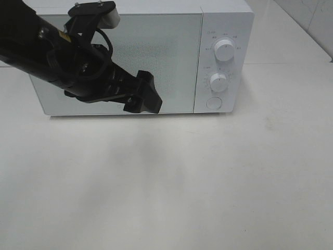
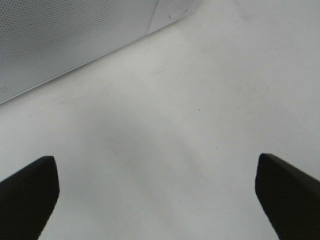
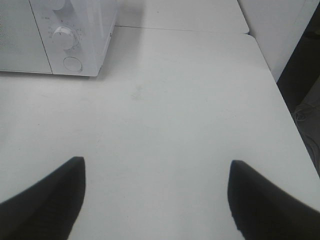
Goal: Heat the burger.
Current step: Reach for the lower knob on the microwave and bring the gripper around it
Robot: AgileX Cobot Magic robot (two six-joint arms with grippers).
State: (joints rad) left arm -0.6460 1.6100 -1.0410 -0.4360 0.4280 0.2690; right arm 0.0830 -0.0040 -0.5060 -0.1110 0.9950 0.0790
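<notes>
Shut white microwave (image 1: 171, 52), left tool (image 1: 147, 94) in front

A white desk (image 1: 218, 187) under soft, even light carries a white microwave (image 1: 171, 57) along its rear edge, door closed. A pale tiled surface (image 1: 312, 18) shows beyond the desk's far right corner, and a faint shadow crosses the desk's middle.

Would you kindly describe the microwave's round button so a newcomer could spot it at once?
Find the white microwave at the back of the table. On its right-hand panel, under two knobs, sits the button. It is the lowest circle, flat and plain; the knobs stick out.
</notes>
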